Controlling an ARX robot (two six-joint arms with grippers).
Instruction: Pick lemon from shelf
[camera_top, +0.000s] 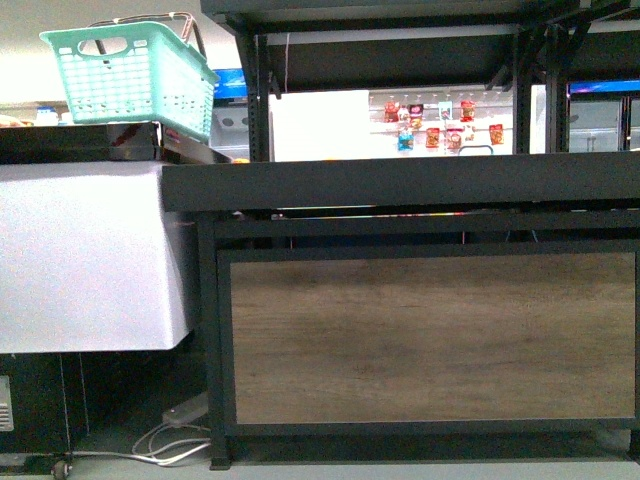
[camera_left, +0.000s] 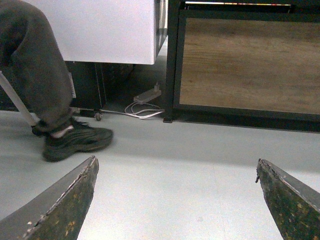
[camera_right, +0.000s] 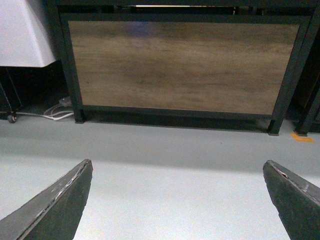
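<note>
Up and left of the shelf (camera_top: 400, 185): a teal basket (camera_top: 130, 75) with slotted sides, slightly tilted, perched on a dark ledge over a grey cabinet (camera_top: 85, 255). Cannot tell what lies inside. On the shelf itself, black trays seen edge-on, so tops and contents hidden. No sight of the lemon in any view; cannot place it or describe its look. Below the tray edge, a brown wood-grain panel (camera_top: 430, 335) in a black frame. By the shelf's left foot, a white power strip (camera_left: 147, 95) with looped cables. Further left of the shelf, a dark shoe (camera_left: 77, 142) and a trouser leg. Spread wide and holding nothing: left claw (camera_left: 175, 200), over bare floor before the shelf. Likewise gaping and empty: right claw (camera_right: 175, 202), facing the panel.
</note>
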